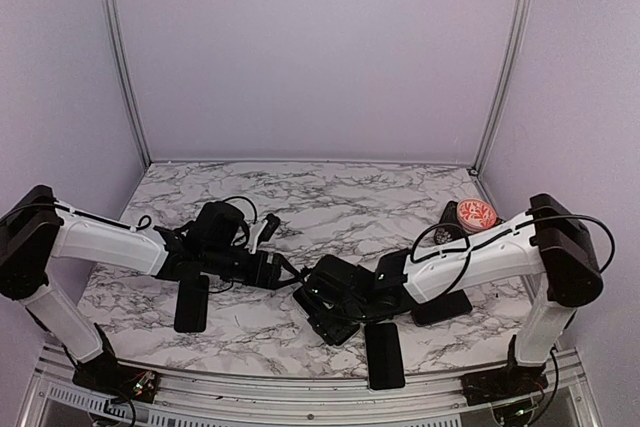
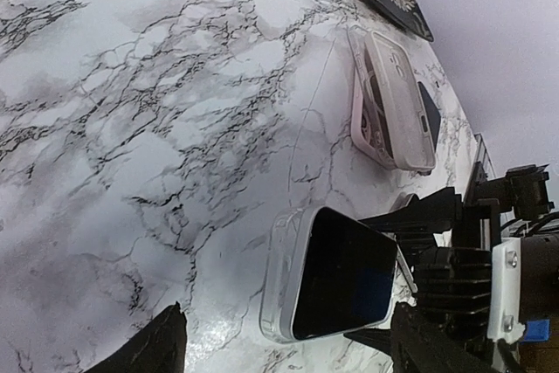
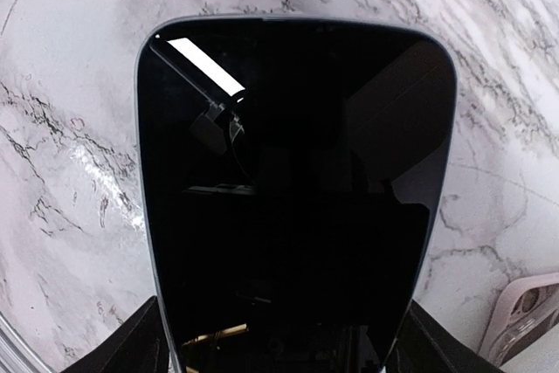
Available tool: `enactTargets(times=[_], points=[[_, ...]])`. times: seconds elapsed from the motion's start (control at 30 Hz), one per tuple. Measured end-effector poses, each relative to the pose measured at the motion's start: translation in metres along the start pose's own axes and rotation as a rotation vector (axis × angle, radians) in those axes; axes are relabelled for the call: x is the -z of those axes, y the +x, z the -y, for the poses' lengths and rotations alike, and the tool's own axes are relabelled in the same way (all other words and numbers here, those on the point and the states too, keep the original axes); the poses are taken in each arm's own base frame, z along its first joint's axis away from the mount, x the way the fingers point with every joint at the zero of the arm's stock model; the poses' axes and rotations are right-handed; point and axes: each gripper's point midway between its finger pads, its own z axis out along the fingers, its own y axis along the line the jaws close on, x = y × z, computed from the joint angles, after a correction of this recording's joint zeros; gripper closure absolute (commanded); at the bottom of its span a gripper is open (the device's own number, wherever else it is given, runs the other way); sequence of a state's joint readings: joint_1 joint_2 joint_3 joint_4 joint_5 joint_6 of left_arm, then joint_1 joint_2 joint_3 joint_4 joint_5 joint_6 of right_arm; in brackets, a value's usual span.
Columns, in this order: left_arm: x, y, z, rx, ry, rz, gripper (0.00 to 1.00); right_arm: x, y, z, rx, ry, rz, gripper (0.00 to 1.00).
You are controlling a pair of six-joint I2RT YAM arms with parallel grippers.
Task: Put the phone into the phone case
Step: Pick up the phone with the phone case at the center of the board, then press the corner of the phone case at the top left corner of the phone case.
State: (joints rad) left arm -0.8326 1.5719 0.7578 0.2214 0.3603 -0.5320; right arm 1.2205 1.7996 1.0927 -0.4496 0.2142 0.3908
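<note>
L tool (image 1: 283, 273), R tool (image 1: 322, 299) close, mid table (image 1: 350, 187)

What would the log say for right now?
left gripper open | right gripper astride phone, grip unclear | phone sits in case on table

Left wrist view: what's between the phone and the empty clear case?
Only marble table, crossed by a thin dark line; phone and case lie apart, as the left wrist view shows.
</note>
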Motion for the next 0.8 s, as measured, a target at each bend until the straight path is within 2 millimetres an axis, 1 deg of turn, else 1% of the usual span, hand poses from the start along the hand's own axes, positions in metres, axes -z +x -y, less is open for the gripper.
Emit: enactTargets(times=[0.1,0.17,0.27,0.33,0.47,0.5,0.6,0.63,0.73,0.8], points=[[-0.007,-0.001,0.003,0.026,0.037,0.002,0.21,0.004,-0.008,0.003,0.018,0.022,0.065,0.55],[-0.012,0.001,0.005,0.043,0.060,-0.008,0.25,0.010,-0.015,0.004,0.027,0.031,0.110,0.55],[-0.018,0.002,0.009,0.059,0.092,-0.025,0.39,0.027,-0.032,-0.001,0.044,0.025,0.207,0.55],[-0.017,-0.003,0.018,0.056,0.132,-0.023,0.48,0.036,-0.038,-0.002,0.050,0.020,0.248,0.55],[-0.015,-0.016,0.033,0.032,0.186,0.005,0.66,0.041,-0.047,-0.001,0.061,0.024,0.295,0.56],[-0.015,-0.017,0.035,0.031,0.195,0.006,0.68,0.041,-0.049,-0.002,0.062,0.024,0.304,0.56],[-0.014,-0.019,0.040,0.022,0.216,0.011,0.68,0.041,-0.049,-0.001,0.066,0.031,0.313,0.56],[-0.014,-0.019,0.040,0.021,0.219,0.009,0.65,0.041,-0.049,-0.001,0.066,0.032,0.317,0.56],[-0.013,-0.017,0.042,0.019,0.230,0.002,0.52,0.040,-0.050,0.000,0.066,0.037,0.328,0.56],[-0.013,-0.017,0.043,0.018,0.236,0.000,0.48,0.041,-0.052,0.001,0.066,0.041,0.336,0.56]])
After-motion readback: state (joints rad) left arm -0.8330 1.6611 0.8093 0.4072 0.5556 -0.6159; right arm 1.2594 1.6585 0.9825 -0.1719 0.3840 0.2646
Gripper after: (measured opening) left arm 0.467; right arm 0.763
